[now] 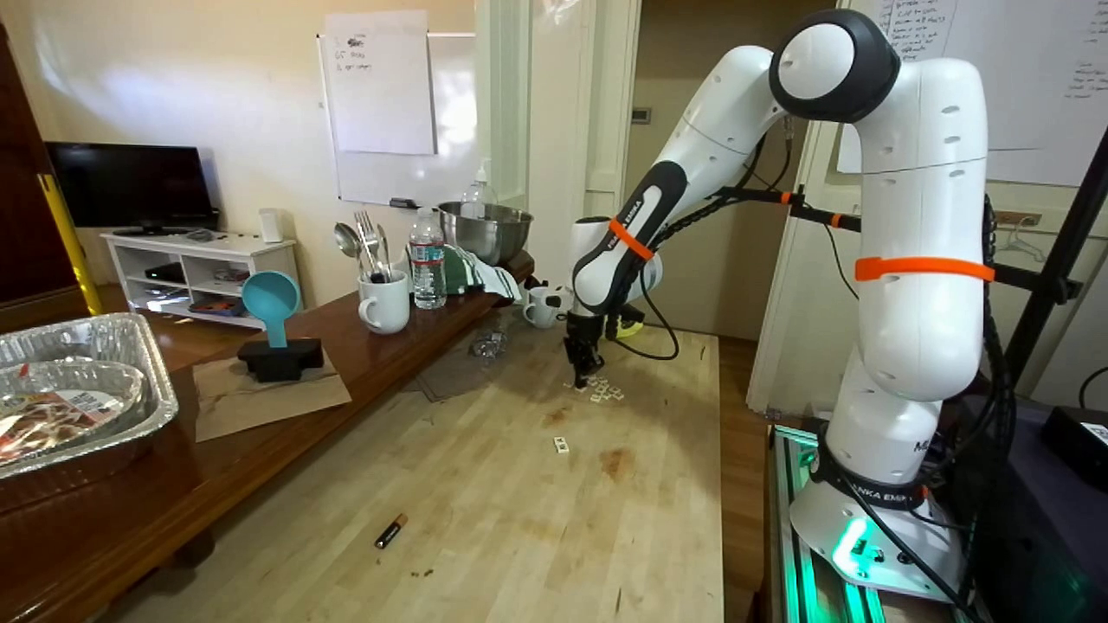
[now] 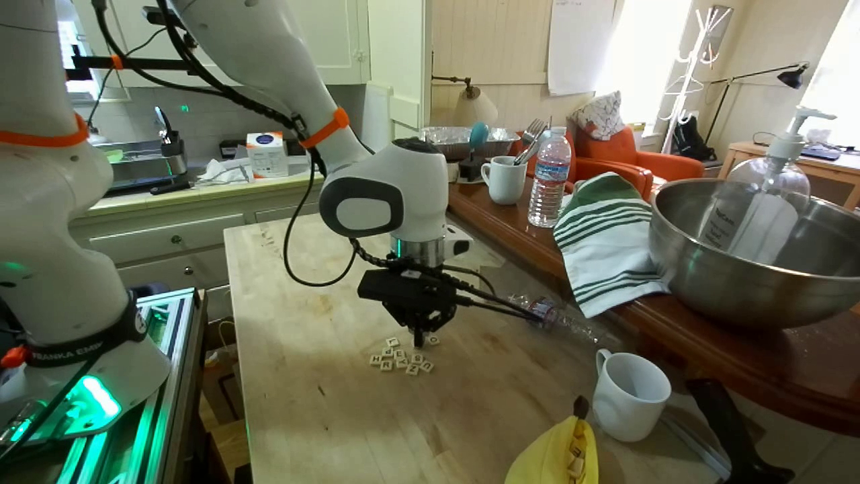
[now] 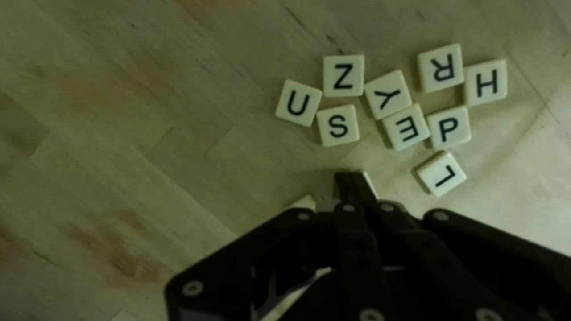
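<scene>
Exterior view: letter tiles [image 2: 401, 362] lie on a wooden table [image 2: 349, 420], drawers [image 2: 154, 243] behind

In the wrist view, the tiles [image 3: 343, 76] from eleven to three o'clock of the black hand [image 3: 353, 180] were cream with black letters. The tabletop [image 1: 563, 536] was pale tan, wood-grained, with rusty-brown blotches. In an exterior view, the towel [image 2: 608, 255] at two o'clock from the hand was white with green stripes; near four o'clock, the mug [image 2: 628, 410] was plain white and the banana-shaped pouch [image 2: 545, 457] yellow. In an exterior view, the battery [image 1: 390, 531] at eight o'clock was black and copper.
</scene>
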You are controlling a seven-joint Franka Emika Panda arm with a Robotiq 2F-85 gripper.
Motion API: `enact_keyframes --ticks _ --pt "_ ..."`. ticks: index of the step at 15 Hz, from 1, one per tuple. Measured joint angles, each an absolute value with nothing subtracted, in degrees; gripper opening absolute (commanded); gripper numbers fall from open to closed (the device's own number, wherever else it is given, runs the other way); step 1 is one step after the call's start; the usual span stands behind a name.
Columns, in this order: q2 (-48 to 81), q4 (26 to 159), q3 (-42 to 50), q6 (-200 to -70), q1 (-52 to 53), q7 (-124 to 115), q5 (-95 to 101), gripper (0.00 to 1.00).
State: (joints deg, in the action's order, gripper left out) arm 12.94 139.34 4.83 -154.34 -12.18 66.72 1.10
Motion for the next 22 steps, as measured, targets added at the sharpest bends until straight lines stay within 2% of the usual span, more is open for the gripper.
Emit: enact_keyframes --ticks 22 --pt "9.09 145.01 1.14 -154.85 -4.02 30.93 2.26 0.00"
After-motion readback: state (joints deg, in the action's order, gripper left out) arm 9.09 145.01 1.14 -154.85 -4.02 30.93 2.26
